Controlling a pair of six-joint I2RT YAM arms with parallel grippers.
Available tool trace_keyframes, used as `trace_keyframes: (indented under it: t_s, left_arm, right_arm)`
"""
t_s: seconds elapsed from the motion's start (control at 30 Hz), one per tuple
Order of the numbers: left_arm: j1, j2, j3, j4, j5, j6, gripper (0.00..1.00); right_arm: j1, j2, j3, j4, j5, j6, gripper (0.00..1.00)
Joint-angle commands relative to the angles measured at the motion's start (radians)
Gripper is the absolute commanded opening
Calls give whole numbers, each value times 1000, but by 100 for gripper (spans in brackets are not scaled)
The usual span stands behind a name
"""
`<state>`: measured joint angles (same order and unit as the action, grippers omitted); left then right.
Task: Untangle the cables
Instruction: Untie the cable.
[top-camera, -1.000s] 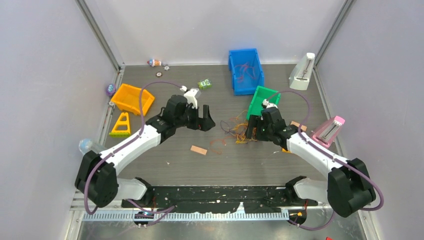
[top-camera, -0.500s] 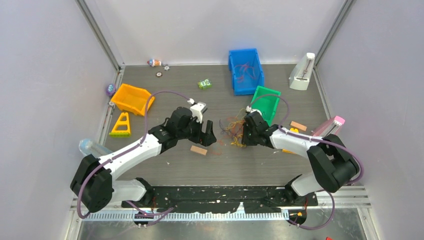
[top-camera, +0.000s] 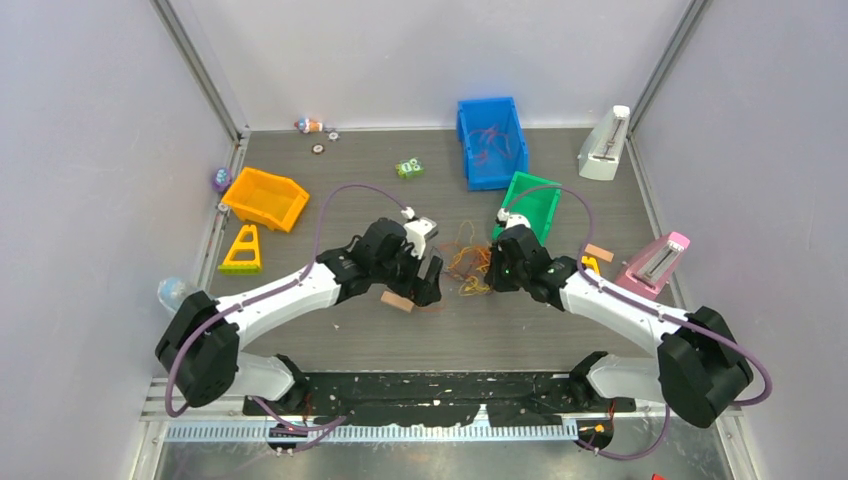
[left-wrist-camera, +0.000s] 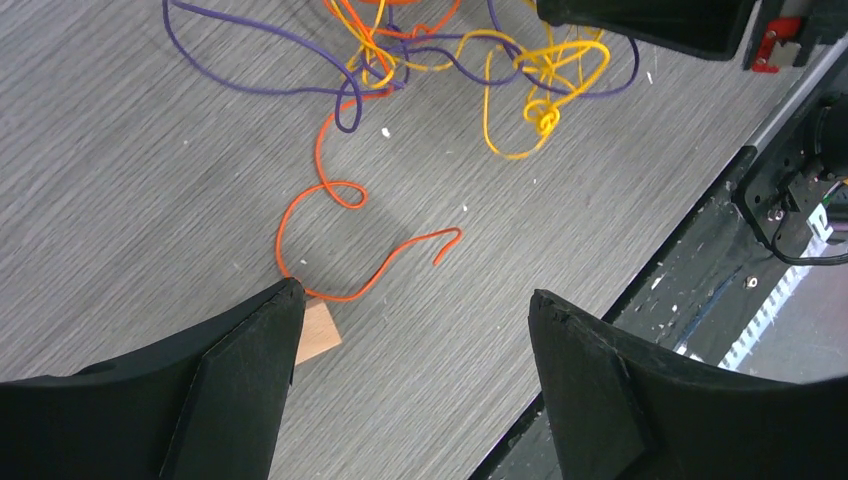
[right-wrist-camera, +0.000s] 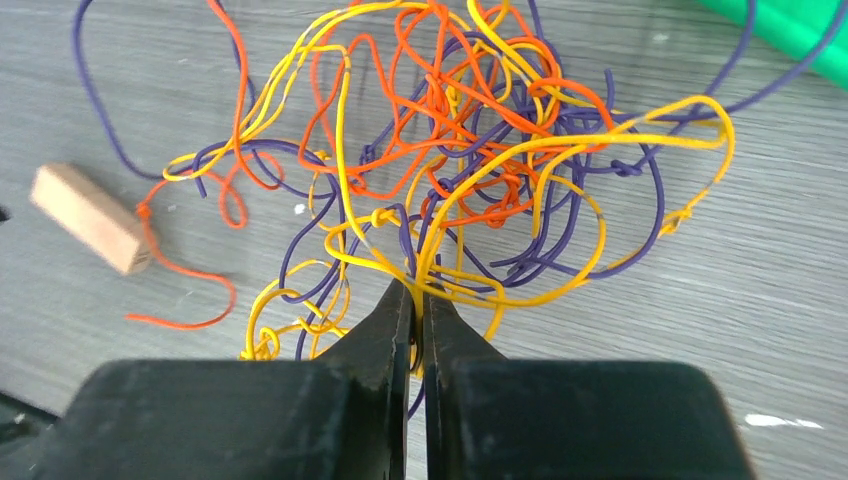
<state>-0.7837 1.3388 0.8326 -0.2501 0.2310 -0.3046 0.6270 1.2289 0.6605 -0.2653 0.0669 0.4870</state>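
Note:
The cables (top-camera: 465, 262) lie as a tangle of thin yellow, orange and purple wires at the table's middle, between both arms. In the right wrist view the cables (right-wrist-camera: 470, 160) spread ahead of my right gripper (right-wrist-camera: 417, 290), which is shut on yellow and purple strands at the bundle's near edge. My right gripper (top-camera: 493, 270) sits at the tangle's right side. My left gripper (left-wrist-camera: 415, 300) stands open over bare table, with a loose orange strand (left-wrist-camera: 350, 250) curling just ahead of its left fingertip. The left gripper (top-camera: 428, 280) is at the tangle's left, holding nothing.
A small wooden block (top-camera: 397, 300) lies under the left gripper. A green bin (top-camera: 532, 203) stands behind the right gripper, a blue bin (top-camera: 490, 140) further back, an orange bin (top-camera: 265, 198) and a yellow triangle (top-camera: 243, 250) at left. Pink (top-camera: 656, 262) and white (top-camera: 604, 145) stands sit at right.
The right gripper moved left into the tangle and shut on strands. The left arm swung right and nearer, coming over the wooden block, staying open.

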Motion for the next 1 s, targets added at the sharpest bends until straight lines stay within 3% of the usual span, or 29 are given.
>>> trace_keyframes:
  t_s: [0.0,0.07,0.1,0.17,0.3,0.67,0.97]
  left_arm:
    - [-23,42,93,-28,7,50,83]
    - [-35,75,122,-47,1,62,83]
    - [-43,90,141,-58,-3,67,83]
    - [-52,120,167,-75,-11,71,83]
    - [-58,174,205,-110,-20,65,82]
    - [-58,368,343,-158,-64,83,76]
    - [-58,347,237,56,-48,79,74]
  right_arm:
    - [-24,-34,43,-99,181,1,5]
    - [-36,-40,47,-117,216,3,18]
    - [-40,-41,47,-119,220,3,48]
    - [-50,-36,46,-119,220,2,78]
    - [-55,-25,54,-106,189,-5,83]
    - [-57,-11,58,-37,119,-18,82]
    - [-56,98,65,26,20,-14,81]
